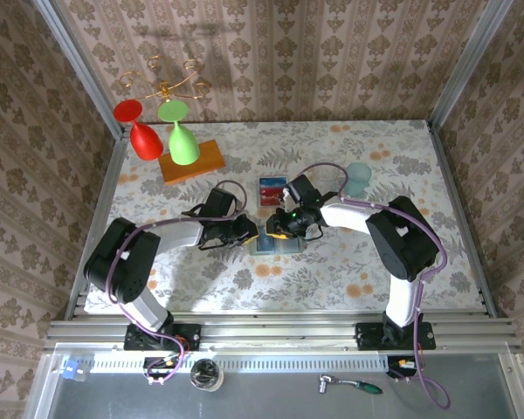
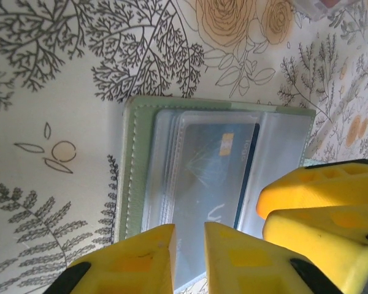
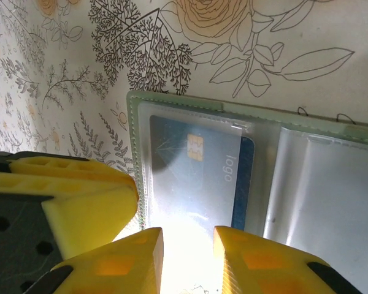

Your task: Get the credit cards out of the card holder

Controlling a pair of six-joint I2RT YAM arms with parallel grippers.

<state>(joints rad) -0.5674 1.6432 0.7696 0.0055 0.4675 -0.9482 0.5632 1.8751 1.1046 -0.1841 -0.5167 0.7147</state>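
The card holder (image 1: 278,245) lies open on the flowered table (image 1: 244,288) below my two grippers; its sage-green rim (image 2: 134,165) (image 3: 132,119) frames several clear sleeves. A blue credit card (image 2: 211,168) (image 3: 193,168) sits inside the top sleeve. My left gripper (image 1: 250,232) (image 2: 189,237) hovers at the holder's left end, its jaws a narrow gap apart with nothing seen between them. My right gripper (image 1: 285,229) (image 3: 187,240) stands close beside the left one, open, with glare in its gap. Another credit card (image 1: 271,190), red and blue, lies on the table behind the holder.
A translucent teal cup (image 1: 358,179) stands at the back right. At the back left an orange wooden block (image 1: 196,162) carries a red glass (image 1: 143,135) and a green glass (image 1: 182,140). Patterned walls close in three sides.
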